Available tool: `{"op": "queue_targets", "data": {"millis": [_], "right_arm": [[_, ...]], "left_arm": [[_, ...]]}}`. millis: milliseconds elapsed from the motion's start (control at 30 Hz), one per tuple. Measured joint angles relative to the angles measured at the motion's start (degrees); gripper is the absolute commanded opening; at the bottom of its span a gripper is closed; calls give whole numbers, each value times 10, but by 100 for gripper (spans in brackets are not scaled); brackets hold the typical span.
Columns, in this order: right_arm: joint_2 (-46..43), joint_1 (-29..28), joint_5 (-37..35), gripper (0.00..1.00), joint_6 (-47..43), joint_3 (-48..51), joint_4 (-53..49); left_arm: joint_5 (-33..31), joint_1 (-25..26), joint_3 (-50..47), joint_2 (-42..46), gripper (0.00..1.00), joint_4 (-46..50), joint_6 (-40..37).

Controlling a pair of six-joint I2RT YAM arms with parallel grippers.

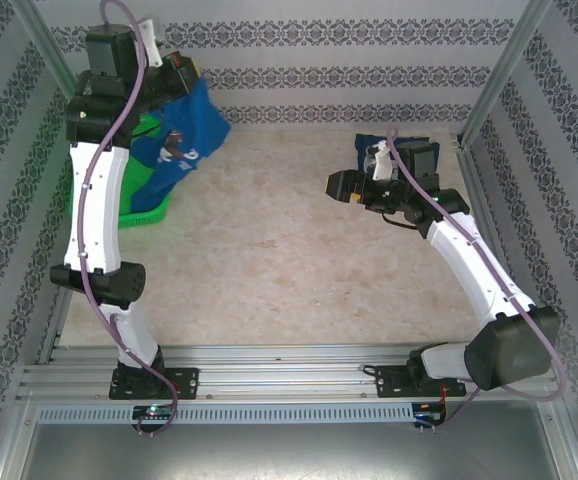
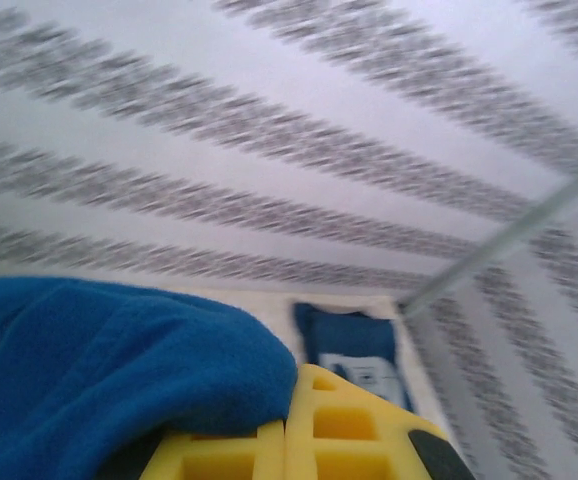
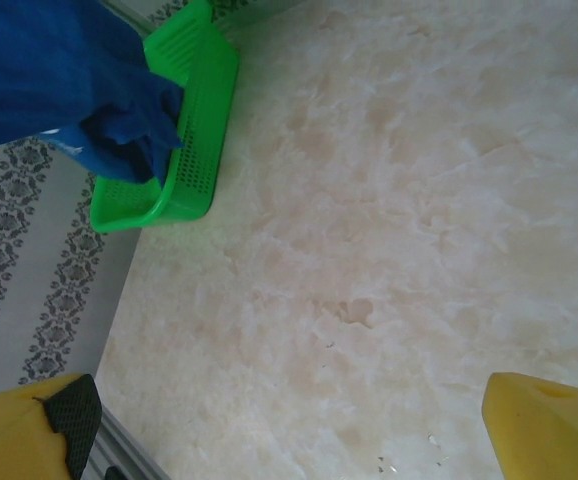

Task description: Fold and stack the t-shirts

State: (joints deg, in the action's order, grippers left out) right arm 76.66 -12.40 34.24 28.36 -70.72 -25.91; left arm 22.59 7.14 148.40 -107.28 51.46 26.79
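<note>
At the far left, the green plastic mesh basket (image 1: 149, 212) holds the lower end of a royal-blue printed cotton t-shirt (image 1: 184, 135), whose top the left hand (image 2: 287, 425) clamps above it. The right hand (image 1: 344, 187) hovers spread wide over the marbled beige surface (image 1: 269, 250), beside a folded blue t-shirt (image 1: 369, 145) at the far right.

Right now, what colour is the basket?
Bright green basket, clearest in the right wrist view.
</note>
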Motion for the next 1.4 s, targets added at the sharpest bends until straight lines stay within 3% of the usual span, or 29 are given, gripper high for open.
{"op": "queue_targets", "data": {"millis": [233, 333, 400, 567, 700, 867, 933, 1000, 1033, 1133, 1167, 1200, 1400], "right_arm": [[-2, 33, 4, 98, 5, 0, 1], [-11, 45, 4, 98, 7, 7, 2], [-22, 52, 3, 98, 9, 18, 5], [-31, 56, -3, 98, 16, 39, 5], [-29, 55, -8, 98, 18, 45, 3], [-24, 54, -29, 98, 20, 45, -3], [-20, 54, -37, 98, 21, 46, -7], [-19, 50, -46, 98, 24, 49, -10], [-19, 47, -50, 98, 26, 51, -12], [-18, 43, -56, 98, 29, 53, -17], [-18, 43, -58, 98, 30, 53, -17], [-17, 43, -60, 98, 30, 53, -17], [-16, 31, -70, 98, 30, 56, -18]], "left_arm": [[10, 71, -17, 3, 0, -9, 21], [14, 106, -112, 20, 0, -25, 34], [20, 123, -237, 54, 0, -63, 55], [34, 133, -454, 105, 0, -139, 108], [43, 137, -512, 106, 0, -186, 128], [66, 160, -517, 86, 1, -236, 131], [83, 172, -517, 64, 18, -258, 132], [105, 180, -515, 35, 54, -277, 135], [117, 182, -514, 17, 65, -286, 136], [140, 183, -522, -19, 81, -302, 144], [144, 179, -531, -21, 95, -303, 146], [147, 174, -548, -15, 100, -314, 150], [133, 89, -685, 127, 100, -297, 169]]}}
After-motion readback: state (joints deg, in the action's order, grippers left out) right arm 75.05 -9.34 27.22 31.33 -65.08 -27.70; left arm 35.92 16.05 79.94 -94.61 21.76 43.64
